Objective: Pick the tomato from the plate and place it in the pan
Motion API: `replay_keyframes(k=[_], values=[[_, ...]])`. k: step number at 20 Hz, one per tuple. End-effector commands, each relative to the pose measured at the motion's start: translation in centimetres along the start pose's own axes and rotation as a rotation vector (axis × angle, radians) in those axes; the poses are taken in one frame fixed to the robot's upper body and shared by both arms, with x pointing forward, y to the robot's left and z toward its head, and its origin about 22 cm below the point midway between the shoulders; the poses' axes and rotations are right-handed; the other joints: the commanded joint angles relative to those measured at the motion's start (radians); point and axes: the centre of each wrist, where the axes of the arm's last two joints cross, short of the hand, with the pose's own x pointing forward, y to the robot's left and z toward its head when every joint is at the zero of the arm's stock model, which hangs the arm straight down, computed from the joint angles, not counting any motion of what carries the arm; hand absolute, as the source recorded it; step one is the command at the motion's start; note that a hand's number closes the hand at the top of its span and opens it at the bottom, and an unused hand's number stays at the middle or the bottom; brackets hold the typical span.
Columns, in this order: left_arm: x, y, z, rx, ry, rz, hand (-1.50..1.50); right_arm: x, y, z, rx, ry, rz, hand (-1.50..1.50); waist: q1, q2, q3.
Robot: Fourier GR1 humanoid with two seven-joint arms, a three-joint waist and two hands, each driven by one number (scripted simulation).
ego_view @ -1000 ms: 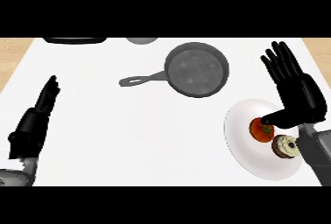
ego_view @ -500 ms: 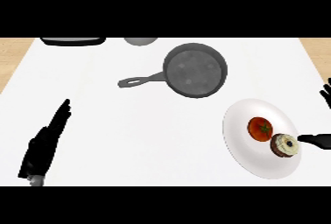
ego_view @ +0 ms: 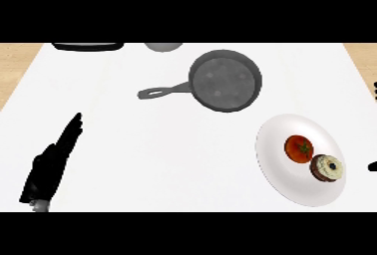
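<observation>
— Where's the tomato (ego_view: pixel 299 148)?
— On the white plate (ego_view: pixel 276 172), near right, just beside a round pastry (ego_view: pixel 328 167); the pan (ego_view: pixel 225 79) sits apart, farther back on the bench (ego_view: pixel 169 149)
— And the hands?
— Left robot hand (ego_view: pixel 52 164) near left, fingers straight, pressed together. Right robot hand (ego_view: pixel 372 167) barely shows at the right edge; can't tell its state

This is a kitchen: a white tabletop (ego_view: pixel 169 149) carries a dark frying pan (ego_view: pixel 225 82) ahead and to the right of the left hand (ego_view: pixel 50 167). Farther right of that hand, a white plate (ego_view: pixel 276 167) holds a tomato (ego_view: pixel 299 148) and a small frosted pastry (ego_view: pixel 328 168).
</observation>
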Motion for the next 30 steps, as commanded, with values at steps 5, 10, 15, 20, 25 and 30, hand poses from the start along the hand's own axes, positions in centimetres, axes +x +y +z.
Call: replay_keyframes(k=[5,10,15,20,25,30], values=[[0.0,-1.0,0.0,-0.003,0.016,0.014,0.0,4.5,0.5,-2.5,0.251,-0.017,0.135,-1.5,-0.011,-0.003,-0.001],[-0.4,0.0,0.0,-0.011,0.012,0.006,0.0,7.8,2.3,-5.5,0.279,0.081,0.163,-1.5,-0.005,-0.001,-0.001],[-2.1,-2.4,1.8,0.004,0.021,-0.002,0.0,9.3,3.7,-4.3,0.382,0.127,0.245,-1.5,-0.013,-0.004,-0.001],[1.1,1.0,-0.8,0.012,0.003,0.01,0.0,10.0,6.2,-6.2,0.441,0.185,0.391,-1.5,-0.008,-0.002,-0.001],[0.1,-1.6,0.5,0.005,0.004,-0.002,0.0,11.6,7.7,-6.7,0.501,0.26,0.469,-1.5,-0.009,-0.003,-0.001],[-0.2,-2.3,-0.5,-0.006,0.005,-0.007,0.0,11.6,10.7,-7.8,0.524,0.293,0.466,-1.5,-0.013,-0.002,-0.001]])
